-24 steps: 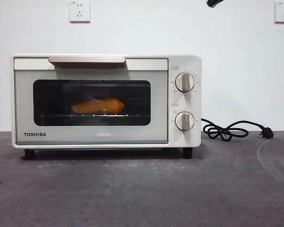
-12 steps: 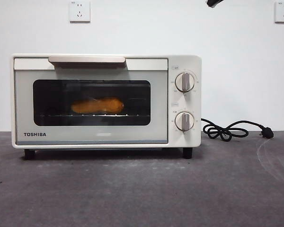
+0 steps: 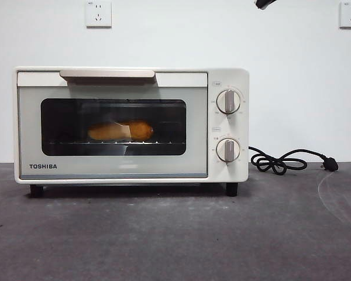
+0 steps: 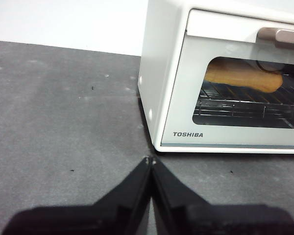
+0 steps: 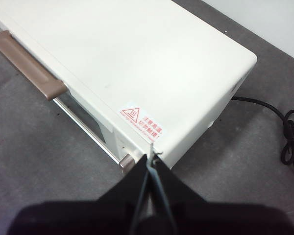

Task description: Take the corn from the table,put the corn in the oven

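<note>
A white wall with two sockets [image 3: 98, 13] backs the grey table [image 3: 175, 234], where one oven [image 3: 131, 126] stands with its door closed. One corn [image 3: 120, 131] lies inside on the wire rack, seen through the glass, its long axis running across the oven's width, fat end toward the two knobs [image 3: 228, 101]. The left gripper [image 4: 150, 161] hovers low before the oven's front corner, jaws pressed together, holding nothing. The right gripper [image 5: 153, 155] hangs above the oven's top, jaws likewise together, empty. One black cord [image 3: 286, 160] coils beside the oven.
</note>
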`<state>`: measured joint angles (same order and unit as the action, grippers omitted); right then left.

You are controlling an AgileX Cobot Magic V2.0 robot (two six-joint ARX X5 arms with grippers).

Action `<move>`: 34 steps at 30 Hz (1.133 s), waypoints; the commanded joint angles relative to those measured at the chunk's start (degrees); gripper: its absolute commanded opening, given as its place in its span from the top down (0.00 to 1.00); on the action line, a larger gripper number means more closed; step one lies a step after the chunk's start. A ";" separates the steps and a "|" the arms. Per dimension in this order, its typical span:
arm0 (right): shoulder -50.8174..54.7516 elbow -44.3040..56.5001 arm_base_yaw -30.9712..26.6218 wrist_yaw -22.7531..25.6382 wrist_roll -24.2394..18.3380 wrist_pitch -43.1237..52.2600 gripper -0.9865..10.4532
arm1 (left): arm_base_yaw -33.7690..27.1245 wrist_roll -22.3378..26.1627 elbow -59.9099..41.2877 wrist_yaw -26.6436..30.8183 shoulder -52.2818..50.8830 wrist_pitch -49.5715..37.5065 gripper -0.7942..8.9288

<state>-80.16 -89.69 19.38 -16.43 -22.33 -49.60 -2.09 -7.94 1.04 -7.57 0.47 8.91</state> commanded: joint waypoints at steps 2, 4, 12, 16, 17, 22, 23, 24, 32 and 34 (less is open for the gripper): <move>0.15 -0.15 0.04 0.02 -0.22 0.35 0.93 | -0.09 0.74 -0.44 0.13 -0.07 -0.39 0.92; 0.15 -0.15 0.04 0.02 -0.22 0.35 0.93 | -0.09 0.74 -0.44 0.13 -0.04 -0.39 0.92; 0.15 -0.15 0.04 0.02 -0.22 0.35 0.93 | -0.09 0.74 -0.44 0.13 0.37 -0.39 0.92; 0.15 -0.15 0.04 0.02 -0.22 0.35 0.93 | -0.09 0.74 -0.44 0.11 0.44 -0.39 0.92; 0.15 -0.15 0.04 0.02 -0.22 0.35 0.93 | -0.09 0.72 -0.44 0.11 0.44 -0.39 0.92; 0.15 -0.15 0.04 0.02 -0.22 0.35 0.93 | -0.09 0.74 -0.44 0.11 0.44 -0.39 0.92; 0.15 -0.15 0.07 0.02 -0.22 0.35 0.93 | -0.09 0.74 -0.44 0.13 0.44 -0.39 0.92; 0.13 -0.15 0.07 -0.04 -0.22 0.35 0.93 | -0.09 0.72 -0.44 0.11 0.44 -0.39 0.92; 0.46 -0.15 -0.39 3.48 -0.50 0.35 0.93 | -0.09 0.74 -0.44 0.11 0.44 -0.39 0.92; 0.70 -0.15 -0.39 3.69 -0.39 0.37 0.93 | -0.09 0.72 -0.44 0.11 0.44 -0.42 0.92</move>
<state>-80.05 -89.69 19.00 -12.82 -22.35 -49.60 -2.09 -7.94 1.04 -7.57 0.91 8.91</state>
